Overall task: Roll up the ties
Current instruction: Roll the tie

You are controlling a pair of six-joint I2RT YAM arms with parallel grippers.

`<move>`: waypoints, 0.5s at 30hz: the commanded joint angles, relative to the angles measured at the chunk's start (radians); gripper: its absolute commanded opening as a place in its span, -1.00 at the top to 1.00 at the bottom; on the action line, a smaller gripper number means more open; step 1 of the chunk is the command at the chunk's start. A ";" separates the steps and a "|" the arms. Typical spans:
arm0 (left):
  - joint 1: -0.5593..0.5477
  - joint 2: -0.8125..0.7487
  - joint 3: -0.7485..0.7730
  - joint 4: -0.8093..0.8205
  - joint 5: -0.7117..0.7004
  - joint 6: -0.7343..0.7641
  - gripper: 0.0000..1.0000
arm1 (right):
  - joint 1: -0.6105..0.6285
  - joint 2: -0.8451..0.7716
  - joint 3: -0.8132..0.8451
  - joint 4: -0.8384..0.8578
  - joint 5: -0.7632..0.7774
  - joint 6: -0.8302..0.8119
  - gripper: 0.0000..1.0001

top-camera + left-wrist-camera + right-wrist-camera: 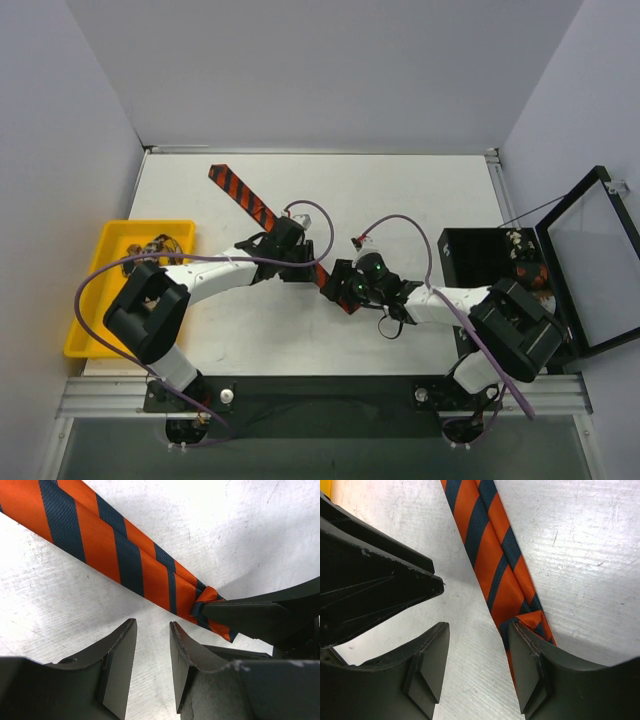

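Pressing on fabric: the right gripper [477,630], jaws part open and clamping nothing, rests one finger on the tie [490,565] at its folded narrow end.
Left gripper [152,625]: part open, empty, tips just short of the tie.
Tie: smooth woven cloth, orange with dark diagonal stripes, lying flat and slanting toward the far left.
Table [400,200]: white, matte, scratched.
Edges: yellow tray [110,240] left, black box [470,250] right.

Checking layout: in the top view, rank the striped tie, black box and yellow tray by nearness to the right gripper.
1. Striped tie, at the right gripper.
2. Black box, to the right.
3. Yellow tray, far left.
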State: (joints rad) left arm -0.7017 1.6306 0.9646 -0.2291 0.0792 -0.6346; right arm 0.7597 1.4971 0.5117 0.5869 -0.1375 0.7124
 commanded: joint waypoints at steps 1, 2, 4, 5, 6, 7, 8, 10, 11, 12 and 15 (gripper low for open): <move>0.005 -0.025 0.054 0.000 -0.001 0.024 0.13 | -0.013 -0.052 0.051 -0.113 -0.016 -0.051 -0.02; 0.007 -0.023 0.054 0.001 0.005 0.026 0.13 | -0.017 -0.057 0.054 -0.117 -0.020 -0.054 -0.04; 0.005 -0.017 0.062 -0.001 0.008 0.029 0.12 | -0.020 -0.077 0.073 -0.142 -0.030 -0.060 -0.08; 0.007 -0.017 0.065 -0.001 0.014 0.027 0.12 | -0.020 -0.084 0.080 -0.157 -0.033 -0.065 -0.12; 0.007 -0.017 0.065 0.000 0.014 0.029 0.13 | -0.022 -0.099 0.093 -0.180 -0.033 -0.070 -0.15; 0.007 -0.014 0.069 0.001 0.016 0.029 0.12 | -0.022 -0.107 0.097 -0.194 -0.031 -0.067 -0.17; 0.007 -0.014 0.069 0.002 0.019 0.029 0.12 | -0.023 -0.126 0.100 -0.223 -0.028 -0.061 -0.20; 0.002 -0.011 0.072 0.002 0.024 0.033 0.12 | -0.030 -0.152 0.084 -0.236 -0.025 -0.048 -0.24; 0.001 -0.011 0.075 0.002 0.027 0.036 0.12 | -0.030 -0.187 0.073 -0.252 -0.013 -0.031 -0.25; -0.005 -0.009 0.079 0.002 0.028 0.041 0.12 | -0.034 -0.204 0.061 -0.266 -0.005 -0.018 -0.25; -0.019 -0.002 0.095 -0.004 0.028 0.050 0.12 | -0.040 -0.296 -0.005 -0.303 0.027 0.039 -0.23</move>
State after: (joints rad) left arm -0.7067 1.6310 1.0004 -0.2363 0.0895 -0.6094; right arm 0.7315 1.2884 0.5457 0.3622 -0.1513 0.7006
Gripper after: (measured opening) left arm 0.440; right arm 0.617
